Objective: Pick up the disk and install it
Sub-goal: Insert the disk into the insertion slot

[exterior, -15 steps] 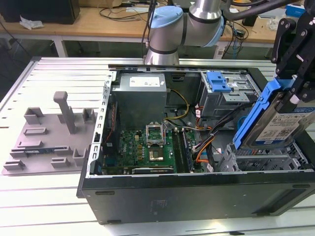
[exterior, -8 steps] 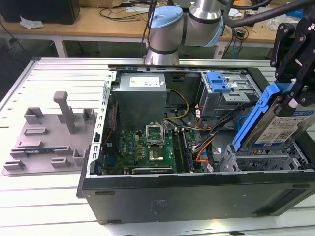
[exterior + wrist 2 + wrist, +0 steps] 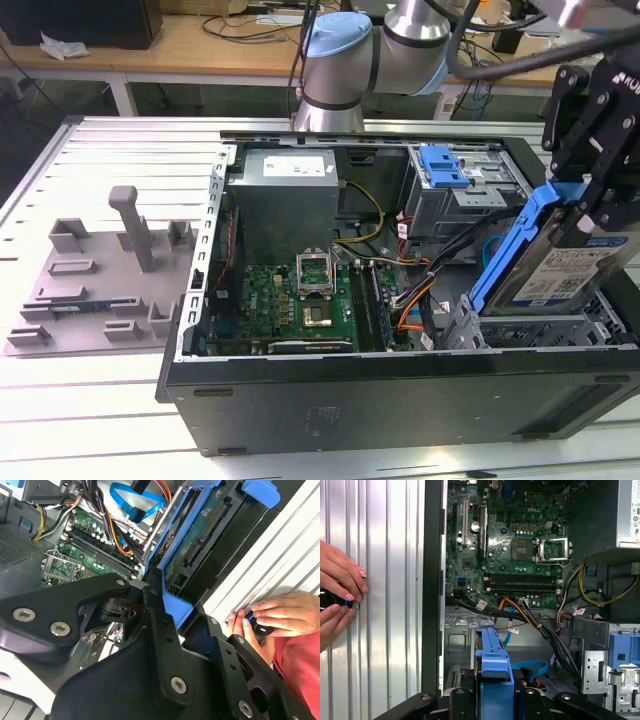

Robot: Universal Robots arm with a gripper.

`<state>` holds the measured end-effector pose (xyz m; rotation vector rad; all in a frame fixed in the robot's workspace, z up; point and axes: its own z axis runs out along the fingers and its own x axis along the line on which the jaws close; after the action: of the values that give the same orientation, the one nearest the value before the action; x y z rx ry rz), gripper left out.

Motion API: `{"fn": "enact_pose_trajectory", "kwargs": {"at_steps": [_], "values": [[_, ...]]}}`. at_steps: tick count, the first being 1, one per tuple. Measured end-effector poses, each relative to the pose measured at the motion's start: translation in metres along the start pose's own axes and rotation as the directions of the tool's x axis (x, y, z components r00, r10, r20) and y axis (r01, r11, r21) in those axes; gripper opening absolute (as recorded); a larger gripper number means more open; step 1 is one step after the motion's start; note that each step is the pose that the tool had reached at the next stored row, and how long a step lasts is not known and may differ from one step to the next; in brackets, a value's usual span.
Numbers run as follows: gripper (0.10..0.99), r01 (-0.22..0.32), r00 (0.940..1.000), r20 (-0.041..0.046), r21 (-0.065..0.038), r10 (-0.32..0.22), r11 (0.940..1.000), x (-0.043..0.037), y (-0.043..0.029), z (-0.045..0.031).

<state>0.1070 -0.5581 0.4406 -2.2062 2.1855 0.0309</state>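
gripper [image 3: 172, 607] opens around the tilted disk [image 3: 200, 535]; motherboard [image 3: 85, 550] on one side of it, a hand [image 3: 272, 617] on the other

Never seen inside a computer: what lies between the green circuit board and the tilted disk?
In the exterior view, orange, black and blue cables run between circuit board and disk.

A ribbed silver table top [image 3: 130, 140] is seen in the exterior view, evenly and brightly lit. Behind it, a long wooden desk [image 3: 200, 50] on white legs [image 3: 124, 96] is set across the back, and loose cables [image 3: 250, 22] and a dark box [image 3: 80, 20] are laid on it.
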Motion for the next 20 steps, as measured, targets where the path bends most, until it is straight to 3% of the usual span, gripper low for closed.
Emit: {"fn": "enact_pose_trajectory", "kwargs": {"at_steps": [9,16,18,20], "values": [[0.369,0.0,1.0,-0.0001,-0.001,0.0,1.0,0.0008,0.0001,0.0145],[0.369,0.0,1.0,-0.0003,-0.004,0.0,1.0,0.0025,0.0004,0.0368],[0.502,0.0,1.0,-0.0003,-0.005,0.0,1.0,0.0026,0.0004,0.0379],[0.502,0.0,1.0,-0.0001,-0.005,0.0,1.0,0.0026,0.0004,0.038]]}}
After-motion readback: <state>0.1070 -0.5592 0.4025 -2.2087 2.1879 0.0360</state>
